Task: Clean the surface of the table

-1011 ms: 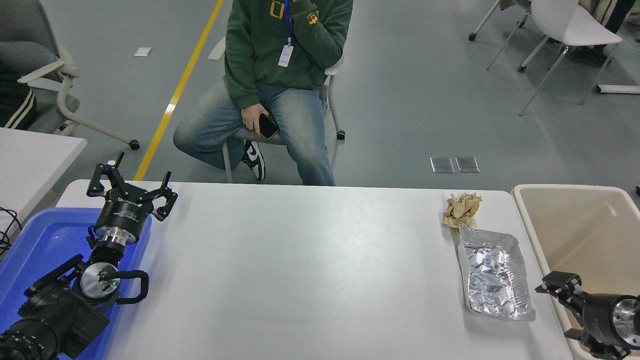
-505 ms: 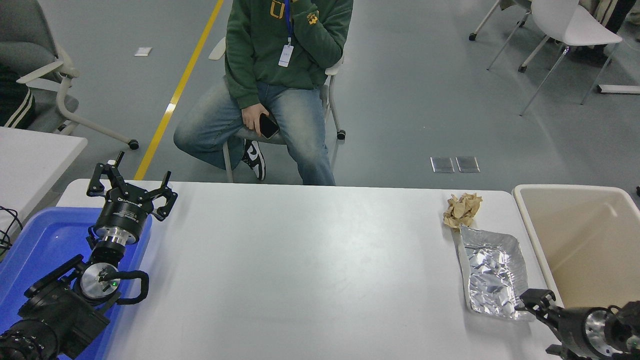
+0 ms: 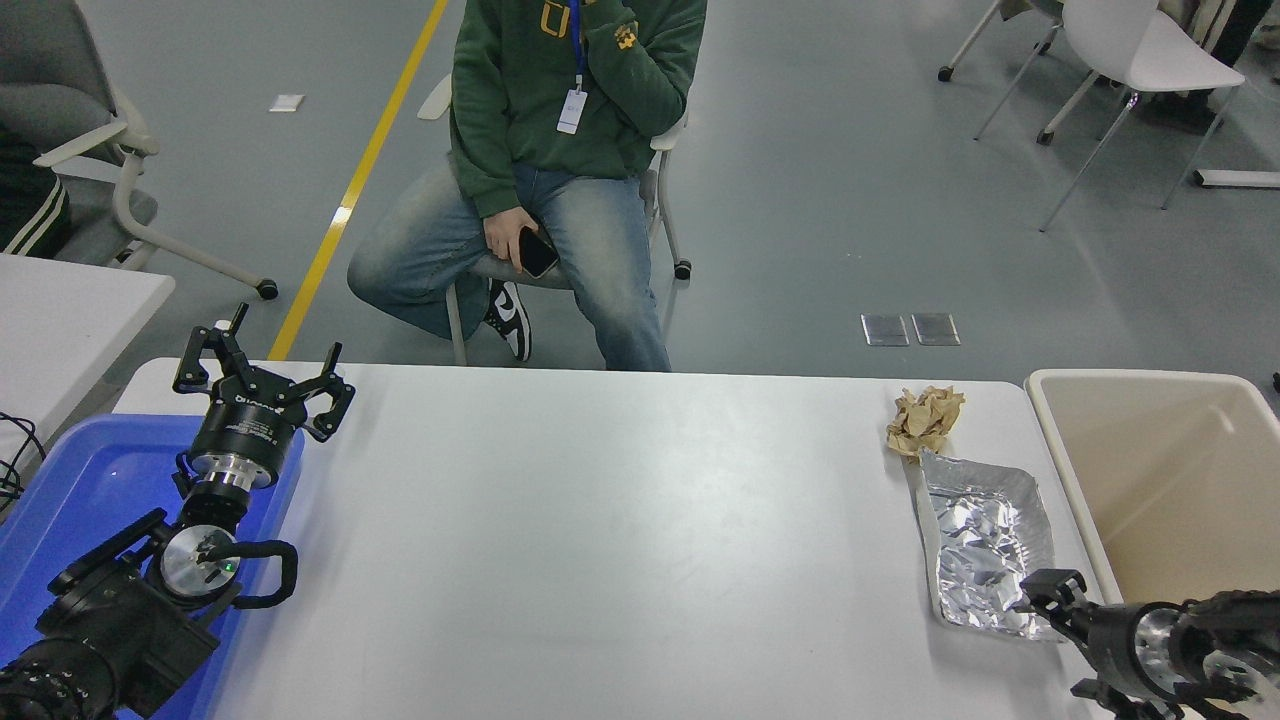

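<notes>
- Head view: right hand (image 3: 1062, 640) sits low at the tabletop's (image 3: 620, 540) near right edge, fingers spread, upper fingertip touching the foil tray's (image 3: 985, 545) near corner
- Crumpled brown paper (image 3: 923, 418) lies beyond the tray
- Left hand (image 3: 262, 375) rests released over the blue tray (image 3: 70, 490)

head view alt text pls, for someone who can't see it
The right gripper reaches in from the lower right toward the near end of a crumpled foil tray on the table surface, with a brown paper wad just beyond. The left gripper sits parked, open, over a blue tray; a beige bin stands right.
</notes>
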